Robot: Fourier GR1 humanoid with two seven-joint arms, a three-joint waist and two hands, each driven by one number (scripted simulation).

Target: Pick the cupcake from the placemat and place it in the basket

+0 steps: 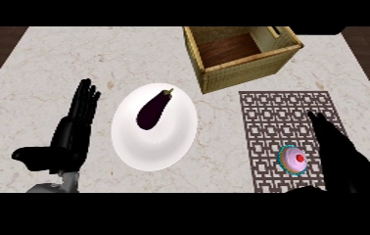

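In the head view we see the cupcake (pixel 294 159) lying on the placemat (pixel 278 116), in the middle of its near part. Our right hand (pixel 339 155) lies over the placemat's right edge with its fingers straight and pointing away from us. The cupcake sits just beside the hand, on its left; we cannot tell whether they touch. The basket (pixel 249 75) stands on the counter (pixel 72 58) just beyond the placemat's far left corner. Left of the placemat lies a white plate (pixel 155 153) bearing an eggplant (pixel 154 110). Farther left of the placemat, past the plate, our left hand (pixel 72 131) rests with fingers straight and thumb out, holding nothing.
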